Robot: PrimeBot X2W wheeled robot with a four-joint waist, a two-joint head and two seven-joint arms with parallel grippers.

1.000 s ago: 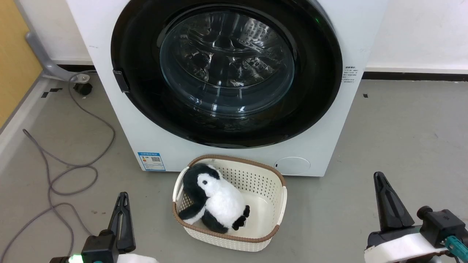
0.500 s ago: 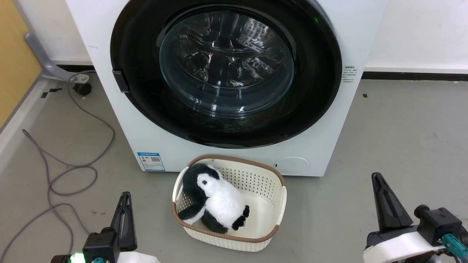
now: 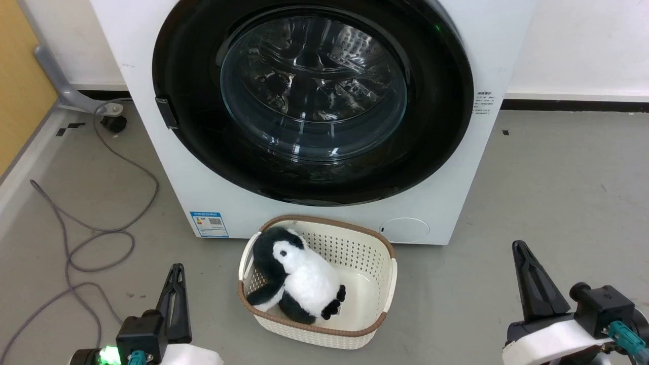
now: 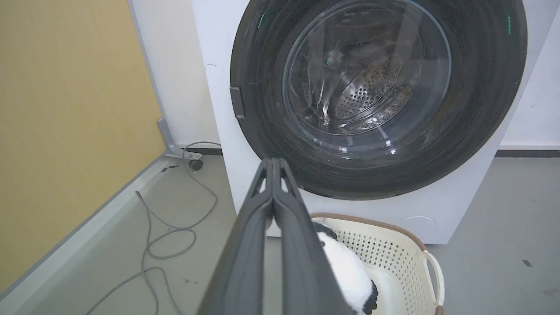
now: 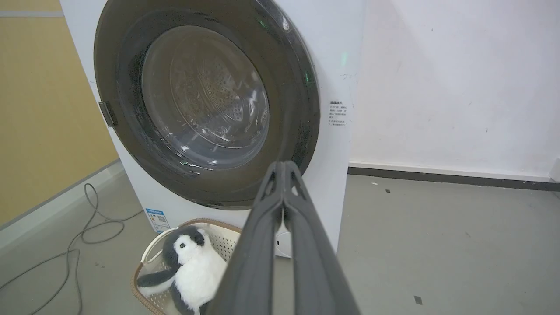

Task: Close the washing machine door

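The white washing machine (image 3: 456, 192) fills the upper middle of the head view. Its black-rimmed door (image 3: 436, 132) with the bulging glass window (image 3: 314, 86) stands slightly ajar, and the steel drum shows through the glass. A small latch piece (image 3: 166, 112) sits on the door's left rim. My left gripper (image 3: 177, 267) is low at the left, shut and holding nothing, well short of the machine. My right gripper (image 3: 517, 245) is low at the right, shut and holding nothing too. The wrist views show the door (image 4: 477, 109) (image 5: 302, 131) beyond the shut left gripper (image 4: 273, 162) and right gripper (image 5: 284, 164).
A cream basket (image 3: 375, 309) with a brown rim stands on the floor just before the machine, holding a black-and-white penguin plush (image 3: 304, 276). A grey cable (image 3: 96, 233) loops over the floor at the left. A yellow wall panel (image 4: 65, 109) closes the left side.
Both grippers have drifted slightly inward, the left to the right and the right to the left. The door and the basket have not moved.
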